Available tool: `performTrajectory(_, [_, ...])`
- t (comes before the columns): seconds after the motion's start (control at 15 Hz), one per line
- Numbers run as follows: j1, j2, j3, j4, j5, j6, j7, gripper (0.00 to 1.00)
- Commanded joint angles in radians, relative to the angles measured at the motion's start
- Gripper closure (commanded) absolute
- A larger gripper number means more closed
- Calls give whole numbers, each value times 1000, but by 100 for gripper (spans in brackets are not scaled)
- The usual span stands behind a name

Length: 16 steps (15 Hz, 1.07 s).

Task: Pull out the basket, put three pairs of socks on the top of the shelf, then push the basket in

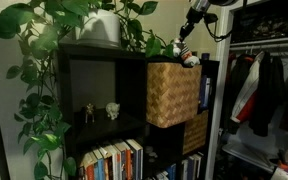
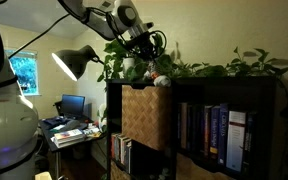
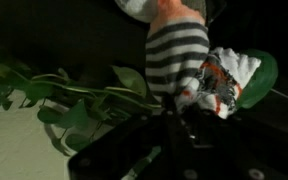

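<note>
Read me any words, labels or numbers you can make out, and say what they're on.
No text can be read.
On the book spines: lettering too small and blurred.
On the lower books: also too small and blurred.
On the socks: stripes and pattern only, no print visible.

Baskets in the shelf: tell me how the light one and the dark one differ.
The light tan basket juts out past the front of the shelf; the dark brown basket sits further back in its cubby. The light tan basket is in the higher cubby, the dark brown basket just below. Both are woven.
</note>
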Motion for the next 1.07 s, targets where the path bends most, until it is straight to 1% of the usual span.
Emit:
performTrajectory(0.0, [-44,-8,13,-27,-71,156,83,92])
performTrajectory(0.33, [-98,35,19,-35,-131,330,181,92])
performTrajectory(0.53, [-158,78,33,-23,-227,391,274,91])
performTrajectory(0.67, [-182,104,31,-13,-302,401,343,91])
performTrajectory(0.8, [-198,122,30,-7,-360,379,399,92])
performTrajectory(0.93, [-201,130,26,-12,-395,368,430,92])
performTrajectory(1.0, [-200,133,25,-14,-407,365,443,78])
